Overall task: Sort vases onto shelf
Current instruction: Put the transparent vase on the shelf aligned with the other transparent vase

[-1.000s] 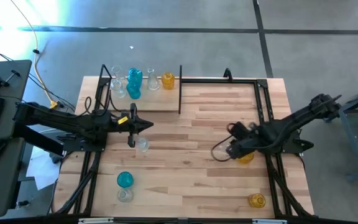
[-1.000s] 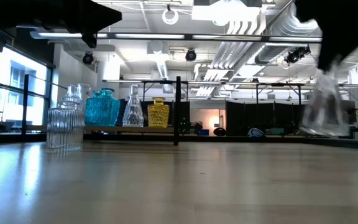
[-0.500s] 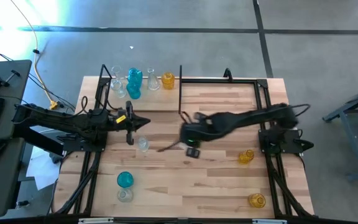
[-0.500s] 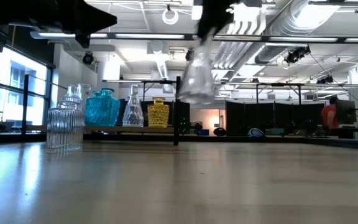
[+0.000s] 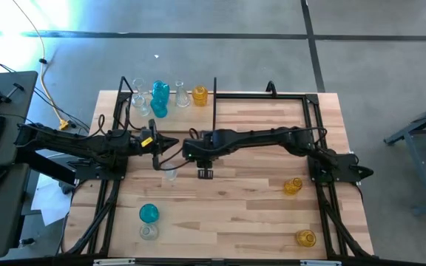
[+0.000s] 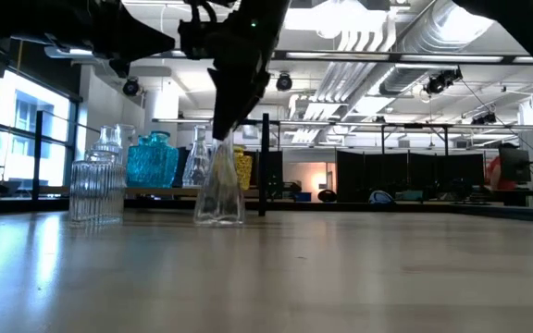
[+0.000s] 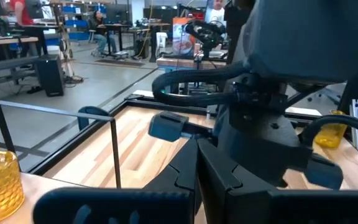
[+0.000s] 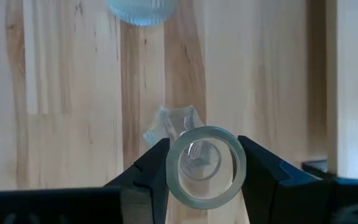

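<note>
My right gripper (image 8: 205, 168) reaches across to the table's middle (image 5: 197, 153) and is shut on a clear vase (image 6: 218, 194). In the high view the gripper hides that vase. A ribbed clear vase (image 5: 170, 174) stands on the table just beside it. The shelf (image 5: 172, 120), at the far left, carries clear, teal (image 5: 159, 92) and amber (image 5: 200, 94) vases. My left gripper (image 5: 171, 145) is shut with nothing in it and hovers level near the shelf's front, close to the right gripper. My right gripper pinches the clear vase's neck just under its round rim (image 8: 171, 168), one finger (image 8: 145, 174) on each side. The fingers slant steeply down from above. The vase hangs nearly upright below them. I cannot tell whether its base (image 6: 218, 220) touches the tabletop.
A teal vase (image 5: 148, 213) and a clear one (image 5: 148, 231) stand at the near left. Two amber vases (image 5: 292, 185) (image 5: 305, 238) stand at the near right. A black frame (image 5: 261, 94) runs along the far and right edges. The shelf's upright post (image 5: 214, 103) rises just beyond the right gripper.
My right gripper has swung from the table's right side toward the left to the middle, rolling its wrist and carrying the clear vase. The vase rose in passing and has now come down close to the tabletop beside the ribbed vase.
</note>
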